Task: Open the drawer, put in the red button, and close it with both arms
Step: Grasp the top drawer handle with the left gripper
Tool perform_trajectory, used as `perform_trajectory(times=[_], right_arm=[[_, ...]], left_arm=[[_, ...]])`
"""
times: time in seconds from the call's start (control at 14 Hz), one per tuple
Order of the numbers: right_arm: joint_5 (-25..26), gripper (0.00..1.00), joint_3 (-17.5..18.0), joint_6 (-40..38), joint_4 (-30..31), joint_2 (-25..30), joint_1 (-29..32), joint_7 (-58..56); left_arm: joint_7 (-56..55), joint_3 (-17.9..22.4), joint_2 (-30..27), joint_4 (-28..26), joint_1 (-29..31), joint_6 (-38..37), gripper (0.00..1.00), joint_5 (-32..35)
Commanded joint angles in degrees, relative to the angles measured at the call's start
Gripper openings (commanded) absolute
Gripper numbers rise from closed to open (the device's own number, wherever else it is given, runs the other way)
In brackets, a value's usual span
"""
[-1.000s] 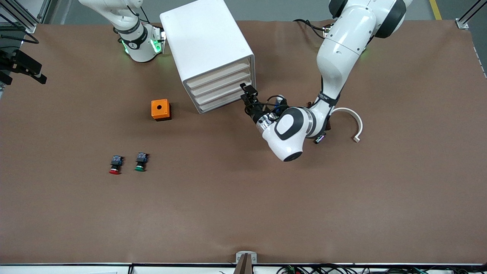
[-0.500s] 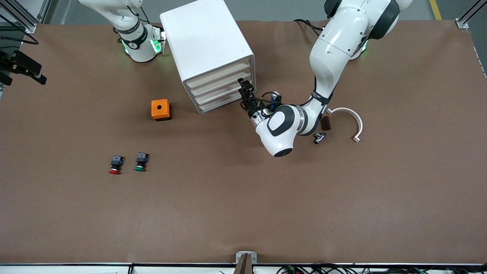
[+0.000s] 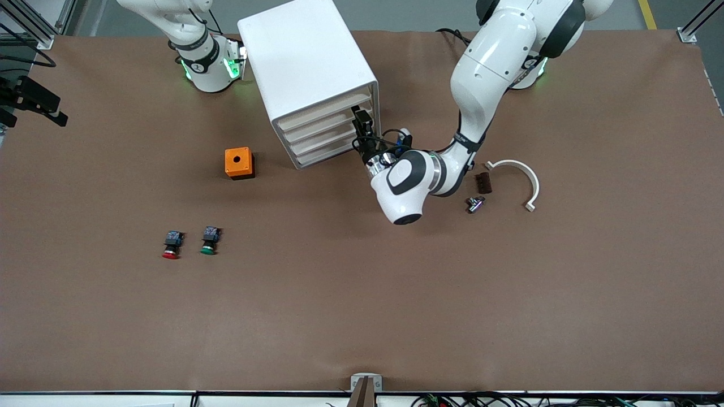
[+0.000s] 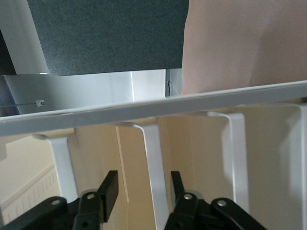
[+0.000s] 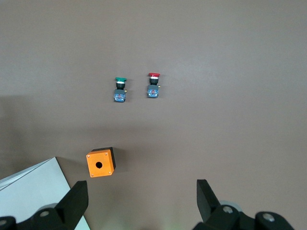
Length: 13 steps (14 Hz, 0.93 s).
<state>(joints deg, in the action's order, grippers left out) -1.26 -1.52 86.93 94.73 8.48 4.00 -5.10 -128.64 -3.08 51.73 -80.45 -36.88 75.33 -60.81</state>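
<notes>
The white drawer cabinet (image 3: 308,62) stands near the robots' bases, its cream drawer fronts (image 3: 325,127) all shut. My left gripper (image 3: 362,120) is up against those fronts at the end toward the left arm. In the left wrist view it (image 4: 144,177) is open, its fingers either side of a white lip (image 4: 154,158) between two fronts, gaps showing on both sides. The red button (image 3: 170,247) lies on the table nearer the front camera, beside the green one (image 3: 208,241). My right gripper (image 5: 140,189) hangs open and empty high over the table, looking down on the red button (image 5: 153,85).
An orange box with a hole (image 3: 238,162) sits beside the cabinet toward the right arm's end. Near the left arm's elbow lie a white curved piece (image 3: 523,172), a small brown block (image 3: 482,182) and a small metal part (image 3: 474,203).
The left arm has swung its gripper in from beside the cabinet's corner onto the drawer fronts, and its fingers have narrowed a little. The buttons and orange box have not moved.
</notes>
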Motion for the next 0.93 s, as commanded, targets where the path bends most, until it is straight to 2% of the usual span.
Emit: perform_trajectory(times=[0.0, 0.29, 0.5, 0.71, 0.86], right_arm=[[0.73, 1.00, 0.38, -0.35, -1.48, -0.92, 0.48, -0.61], [1.08, 1.00, 0.29, -0.79, -1.66, -2.41, 0.40, -0.79], [1.17, 1.00, 0.38, -0.36, -1.66, -2.50, -0.04, -0.62], [0.82, 1.00, 0.47, 0.70, -1.74, -6.26, -0.13, -0.61], [0.47, 1.00, 0.56, 0.26, -2.53, -6.90, -0.13, -0.79]], left_arm=[[-0.99, 0.26, 0.74, -0.06, -0.38, -1.06, 0.46, -0.36], [-1.08, 0.26, 1.36, -0.06, -0.47, -1.06, 0.23, -0.53], [-1.08, 0.26, 1.36, -0.06, -0.38, -1.06, 0.12, -0.62], [-1.08, 0.26, 1.36, 0.03, -0.03, -1.06, 0.10, -0.97], [-0.99, 0.35, 1.27, 0.20, 0.58, -1.06, 0.10, -1.15]])
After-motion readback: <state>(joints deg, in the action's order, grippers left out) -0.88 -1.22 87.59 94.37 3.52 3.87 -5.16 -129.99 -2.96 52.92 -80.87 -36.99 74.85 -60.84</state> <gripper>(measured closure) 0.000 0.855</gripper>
